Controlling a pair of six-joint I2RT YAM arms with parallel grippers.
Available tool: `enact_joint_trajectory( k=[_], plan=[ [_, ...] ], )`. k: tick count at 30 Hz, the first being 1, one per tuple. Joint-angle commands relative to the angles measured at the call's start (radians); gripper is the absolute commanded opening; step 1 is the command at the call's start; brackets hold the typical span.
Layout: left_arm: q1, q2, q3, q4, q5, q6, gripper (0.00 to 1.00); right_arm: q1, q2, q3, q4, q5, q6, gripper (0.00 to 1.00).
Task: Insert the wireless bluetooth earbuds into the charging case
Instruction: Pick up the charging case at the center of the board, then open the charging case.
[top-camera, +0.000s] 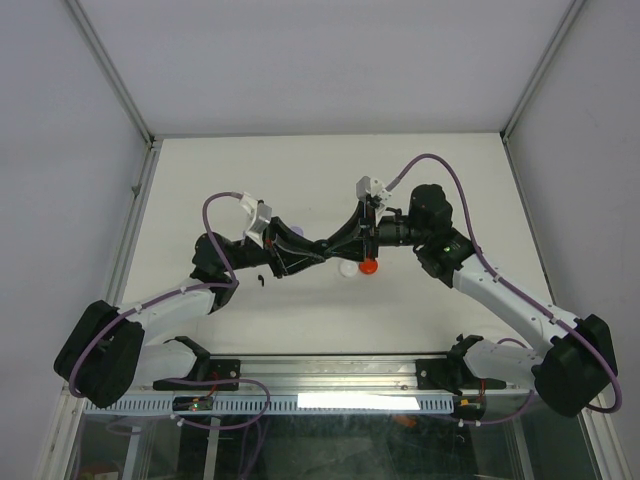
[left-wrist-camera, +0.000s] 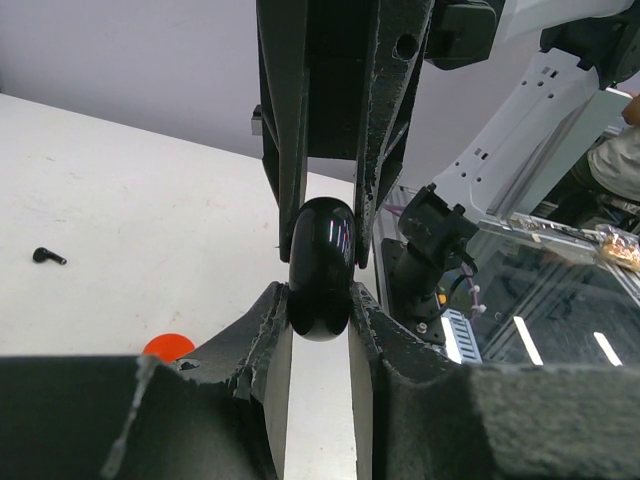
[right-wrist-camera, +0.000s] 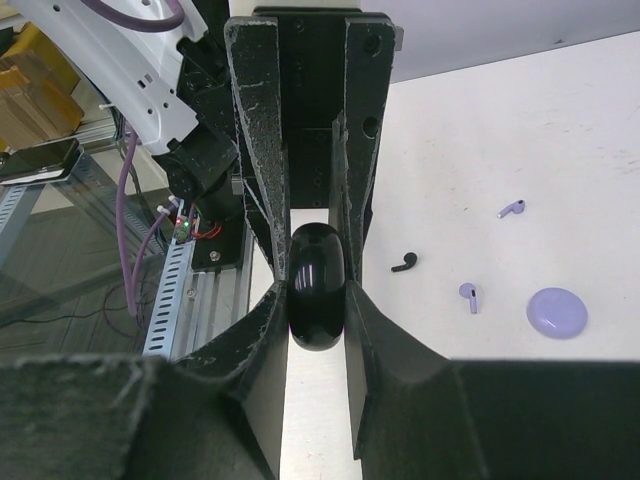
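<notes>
At surface centre, left fingers and right fingers both clamp one black case; black earbud lies loose nearby.

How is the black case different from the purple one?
The black case is glossy black; the purple case is pale purple. The black case is pinched on edge between the fingers; the purple case lies flat on the table, untouched. Both are smooth and round.
</notes>
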Motion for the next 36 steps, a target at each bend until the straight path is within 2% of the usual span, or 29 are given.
enact_joint_trajectory(
  k=[1, 3, 6, 17, 31, 36],
  plan=[
    [-0.007, -0.001, -0.003, 0.042, -0.018, 0.023, 0.0, 0.008, -0.009, 0.003, 0.05, -0.013, 0.015, 0.19],
    [-0.007, -0.005, -0.003, 0.014, -0.016, 0.05, 0.0, 0.007, -0.016, 0.003, 0.048, 0.006, 0.015, 0.25],
    [-0.009, -0.02, -0.005, -0.036, -0.008, 0.112, 0.0, 0.007, -0.025, 0.007, 0.03, 0.036, 0.01, 0.29],
    [-0.05, -0.099, -0.001, -0.251, -0.013, 0.348, 0.0, 0.006, -0.026, 0.034, -0.032, 0.113, -0.018, 0.32],
    [-0.065, -0.127, -0.065, -0.212, -0.013, 0.457, 0.0, -0.007, -0.014, 0.063, -0.12, 0.163, -0.048, 0.38],
    [-0.064, -0.137, -0.089, -0.194, -0.067, 0.474, 0.0, -0.007, 0.007, 0.082, -0.149, 0.148, -0.054, 0.42]
  ],
)
